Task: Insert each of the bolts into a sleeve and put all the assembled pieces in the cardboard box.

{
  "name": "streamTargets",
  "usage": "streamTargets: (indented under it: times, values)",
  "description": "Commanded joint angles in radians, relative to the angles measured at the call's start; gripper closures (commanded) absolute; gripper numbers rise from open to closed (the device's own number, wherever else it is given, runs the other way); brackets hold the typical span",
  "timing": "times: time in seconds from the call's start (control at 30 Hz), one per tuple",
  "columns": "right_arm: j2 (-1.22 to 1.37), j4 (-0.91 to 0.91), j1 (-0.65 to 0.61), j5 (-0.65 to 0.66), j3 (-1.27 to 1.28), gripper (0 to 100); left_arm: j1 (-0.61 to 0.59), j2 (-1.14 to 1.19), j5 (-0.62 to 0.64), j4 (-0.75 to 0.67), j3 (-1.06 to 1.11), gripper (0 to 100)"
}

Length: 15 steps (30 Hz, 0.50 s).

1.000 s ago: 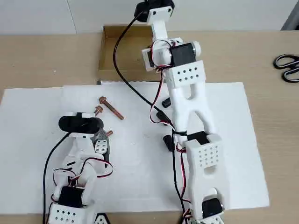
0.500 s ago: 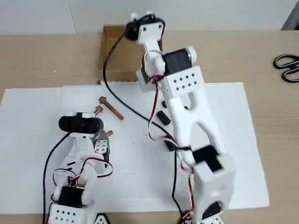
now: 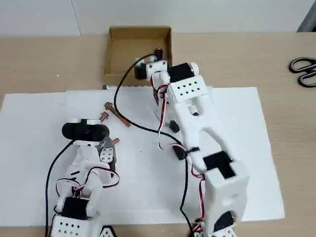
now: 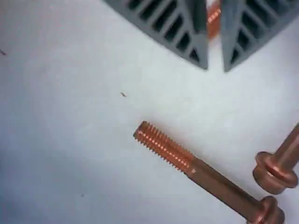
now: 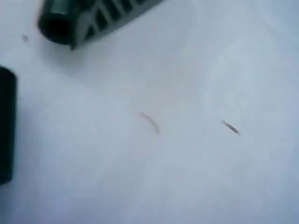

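Two fingers of the left gripper (image 4: 215, 65) pinch narrowly on a bolt (image 4: 213, 21). Just beyond it, a long bolt (image 4: 201, 175) and a short bolt (image 4: 278, 163) lie loose on the paper (image 3: 247, 123). Farther off, the right gripper (image 5: 70, 23) hangs near the box (image 3: 139, 34); I cannot tell its state.

**Lighting check: bright, even, hardly any shadow**

Standing here, the light is soft and comes from overhead. The table (image 3: 49, 59) and the white paper (image 3: 39, 148) are evenly lit, with no hot glare off the sheet. The left arm (image 3: 84, 163) and right arm (image 3: 197, 123) throw only faint, soft-edged shadows close beside them. The cardboard box (image 3: 139, 32) walls shade its floor slightly. Close up, the copper bolt (image 4: 201, 170) shows mild highlights.
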Motion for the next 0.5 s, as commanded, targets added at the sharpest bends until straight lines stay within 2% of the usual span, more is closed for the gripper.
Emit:
streamTargets:
  times: [0.0, 0.47]
  values:
    - [0.016, -0.005, 0.021, 0.133, -0.006, 82.9, -0.009, -0.009, 0.0, -0.02, 0.001, 99]
    - [0.117, -0.07, 0.021, 0.166, -0.008, 83.0, -0.009, -0.009, 0.0, -0.006, -0.001, 99]
